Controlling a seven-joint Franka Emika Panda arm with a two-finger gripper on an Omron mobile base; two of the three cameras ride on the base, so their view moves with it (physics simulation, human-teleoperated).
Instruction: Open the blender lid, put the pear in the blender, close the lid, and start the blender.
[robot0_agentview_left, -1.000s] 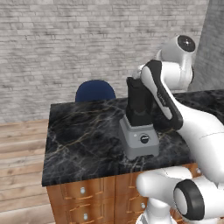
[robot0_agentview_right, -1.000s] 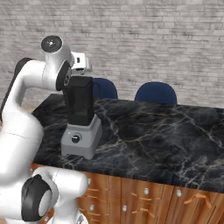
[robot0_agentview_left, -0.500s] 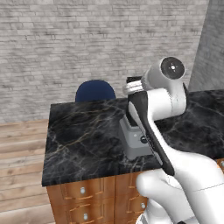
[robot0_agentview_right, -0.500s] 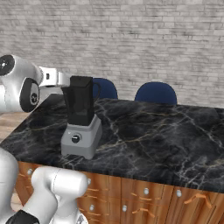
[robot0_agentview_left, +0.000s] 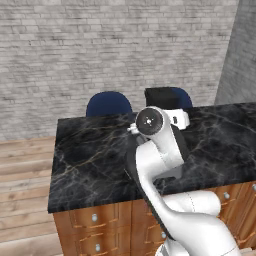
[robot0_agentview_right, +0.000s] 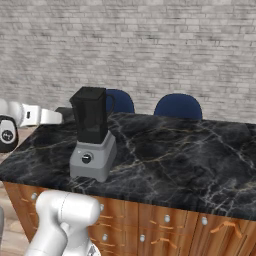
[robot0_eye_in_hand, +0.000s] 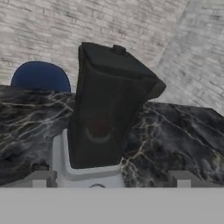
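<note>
Black marble counter (robot0_agentview_right: 190, 155) carries the blender (robot0_eye_in_hand: 103, 131) straight ahead of our gripper (robot0_eye_in_hand: 112, 183), whose jaws stand wide apart and empty. We judge the blender lid (robot0_eye_in_hand: 118, 63) light, rigid and smooth, so we would pinch its small top knob.

Left base view looks forward and down from behind, the bench (robot0_agentview_left: 95, 165) crossing mid-frame and the arm rising at lower centre-right, covering most of the blender (robot0_agentview_left: 162, 97). Right base view faces the same bench (robot0_agentview_right: 190, 155) from the other side, the blender (robot0_agentview_right: 92, 135) left of centre. Both share brick wall and blue chairs. Hand view sits close, the blender (robot0_eye_in_hand: 109, 113) centred.
</note>
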